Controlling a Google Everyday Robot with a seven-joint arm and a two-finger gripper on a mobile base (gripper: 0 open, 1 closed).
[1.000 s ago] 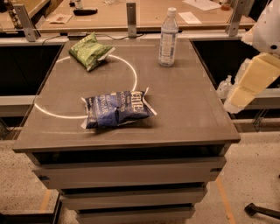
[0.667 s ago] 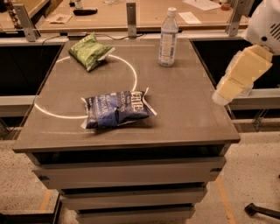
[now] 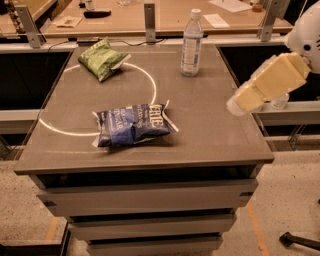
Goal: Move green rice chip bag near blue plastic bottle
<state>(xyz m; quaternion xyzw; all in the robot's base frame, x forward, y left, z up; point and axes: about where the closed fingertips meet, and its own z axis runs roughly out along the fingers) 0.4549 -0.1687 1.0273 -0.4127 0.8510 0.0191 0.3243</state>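
The green rice chip bag (image 3: 101,59) lies at the table's far left corner, small, crinkled and light green. The blue plastic bottle (image 3: 192,44) stands upright at the far middle-right, clear with a white cap and a pale label. The two are well apart. My gripper (image 3: 237,104) is at the tip of the cream-coloured arm (image 3: 272,80), which reaches in from the right. It hangs above the table's right edge, far from the bag and nearer the bottle, and holds nothing that I can see.
A dark-blue chip bag (image 3: 132,125) with white lettering lies in the front middle of the grey table (image 3: 215,135). A white ring is painted on the tabletop. A wooden bench (image 3: 165,15) with metal posts runs behind. Drawers sit below the top.
The arm has swung left and slightly up, from beside the table's right side to over its right edge. The bags and the bottle have not moved.
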